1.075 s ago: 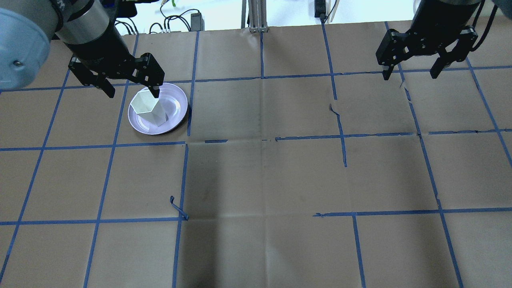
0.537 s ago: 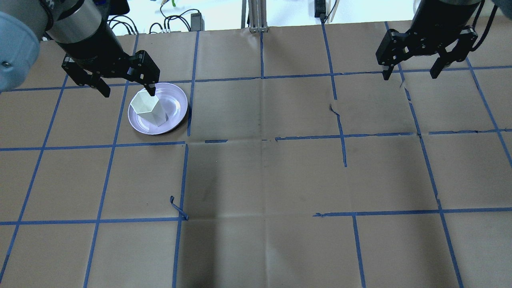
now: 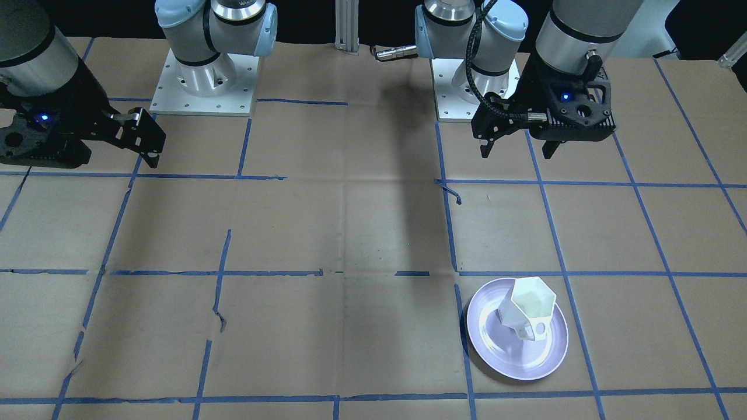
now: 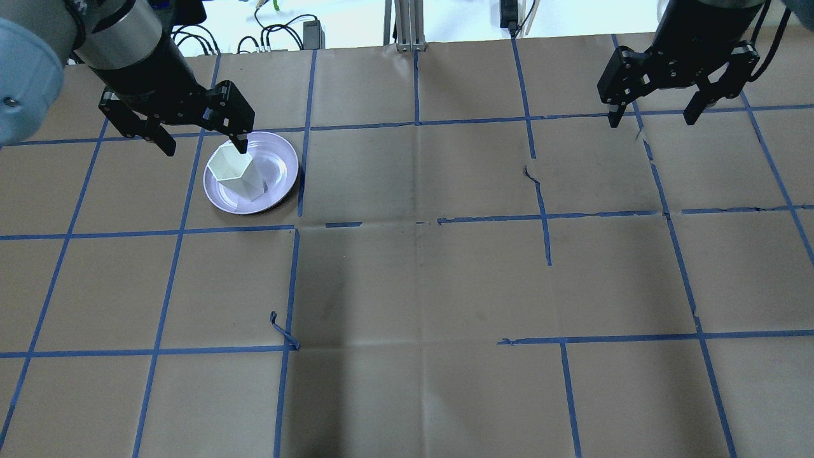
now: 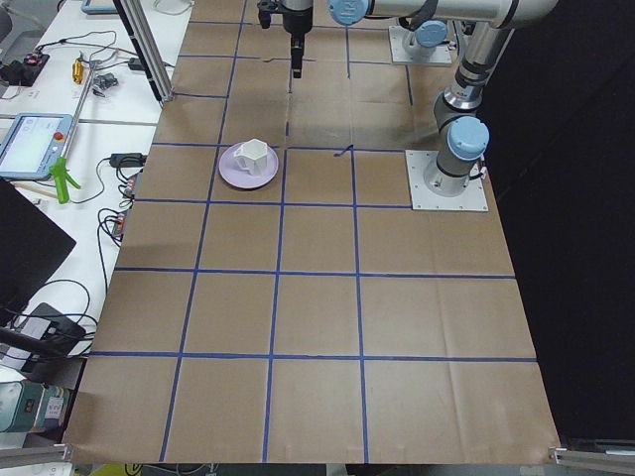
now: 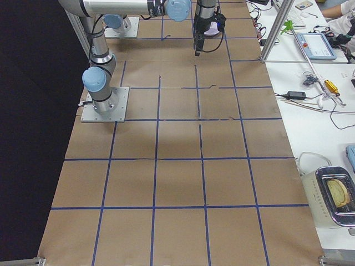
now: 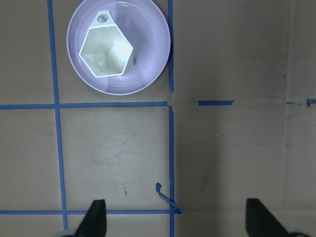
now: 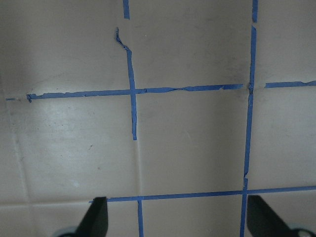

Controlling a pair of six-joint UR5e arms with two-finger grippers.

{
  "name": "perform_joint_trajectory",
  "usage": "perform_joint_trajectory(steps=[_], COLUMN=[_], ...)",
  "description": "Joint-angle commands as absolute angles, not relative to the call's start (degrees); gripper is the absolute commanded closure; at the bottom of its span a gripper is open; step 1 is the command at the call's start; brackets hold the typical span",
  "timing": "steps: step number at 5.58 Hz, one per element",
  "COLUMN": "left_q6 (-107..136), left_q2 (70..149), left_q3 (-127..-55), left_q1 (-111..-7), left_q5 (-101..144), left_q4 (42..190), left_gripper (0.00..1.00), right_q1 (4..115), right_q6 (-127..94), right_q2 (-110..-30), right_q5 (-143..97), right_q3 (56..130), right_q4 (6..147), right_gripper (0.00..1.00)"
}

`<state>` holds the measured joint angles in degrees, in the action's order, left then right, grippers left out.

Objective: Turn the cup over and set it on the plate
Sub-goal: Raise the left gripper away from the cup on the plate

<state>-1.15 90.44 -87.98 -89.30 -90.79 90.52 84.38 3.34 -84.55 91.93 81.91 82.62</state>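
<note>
Left pincer (image 3: 516, 155) released, raised, pointing down, right pincer (image 4: 651, 122) released, cup (image 4: 232, 168) upright on plate (image 4: 280, 173)

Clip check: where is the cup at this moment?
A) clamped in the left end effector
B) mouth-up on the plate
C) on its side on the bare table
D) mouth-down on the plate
B: the cup stands on the plate with its open hexagonal mouth facing up, and the left end effector is open and apart from it.
</note>
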Motion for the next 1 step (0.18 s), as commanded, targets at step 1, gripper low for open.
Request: perform_joint_trajectory(steps=[1], left_q6=[-1.05], left_q2=[90.35], left_q3=[-87.98], left_q1=[-89.30], left_q5=[-90.79], left_q4=[90.53], left_gripper=[0.02], right_q1=[84.38], right_q6=[3.34], right_q2=[-84.55], right_q5=[91.93], right_q3=[81.91], right_q4=[82.62], right_gripper=[0.00])
